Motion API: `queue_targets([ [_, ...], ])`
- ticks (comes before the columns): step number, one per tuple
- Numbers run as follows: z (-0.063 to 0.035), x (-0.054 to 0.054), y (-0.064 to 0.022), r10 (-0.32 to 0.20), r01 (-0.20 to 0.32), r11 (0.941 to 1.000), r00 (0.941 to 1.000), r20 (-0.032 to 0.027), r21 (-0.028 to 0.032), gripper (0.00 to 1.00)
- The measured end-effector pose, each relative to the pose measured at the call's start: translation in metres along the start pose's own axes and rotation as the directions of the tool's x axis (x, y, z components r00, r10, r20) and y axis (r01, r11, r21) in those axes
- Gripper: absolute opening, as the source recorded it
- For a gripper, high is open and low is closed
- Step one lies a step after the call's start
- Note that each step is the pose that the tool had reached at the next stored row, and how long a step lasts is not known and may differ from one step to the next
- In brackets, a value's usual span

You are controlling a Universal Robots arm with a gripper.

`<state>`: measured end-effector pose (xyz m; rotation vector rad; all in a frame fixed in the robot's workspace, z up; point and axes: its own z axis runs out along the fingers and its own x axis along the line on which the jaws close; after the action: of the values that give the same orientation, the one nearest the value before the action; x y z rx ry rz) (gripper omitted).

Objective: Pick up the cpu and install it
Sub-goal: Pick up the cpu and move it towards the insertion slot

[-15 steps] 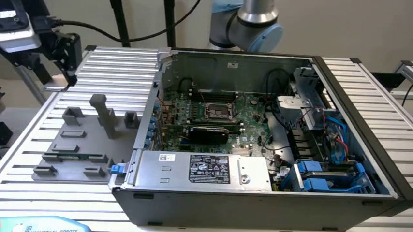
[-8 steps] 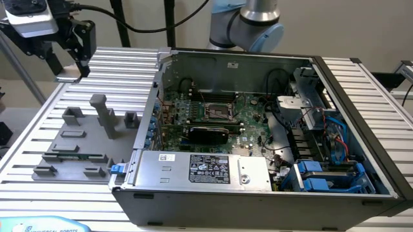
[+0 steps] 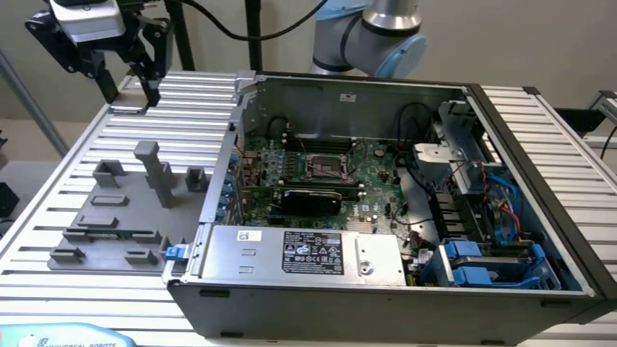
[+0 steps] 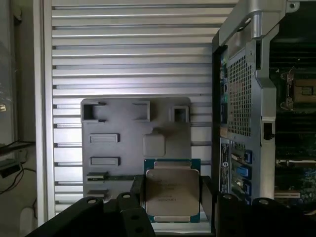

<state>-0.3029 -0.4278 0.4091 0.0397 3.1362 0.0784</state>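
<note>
The cpu, a square chip with a silver top and a green edge, sits between the two black fingers of my gripper, which is shut on it. In the exterior view the gripper hangs high over the far left corner of the ribbed table, well above the grey fixture plate. The open cpu socket lies on the motherboard inside the computer case, to the exterior view's right of the gripper, and appears in the wrist view as the socket.
The open computer case takes up the exterior view's right, with its power supply at the front. Grey fixture blocks and a long green memory stick stand on the ribbed table. The case's rear wall rises beside the fixture.
</note>
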Motion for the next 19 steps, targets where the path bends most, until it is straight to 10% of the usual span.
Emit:
queue_targets([
  [19,-0.0018,-0.086,0.0025,0.000,0.000,0.9999,1.0000,-0.0015,-0.0141,0.55],
])
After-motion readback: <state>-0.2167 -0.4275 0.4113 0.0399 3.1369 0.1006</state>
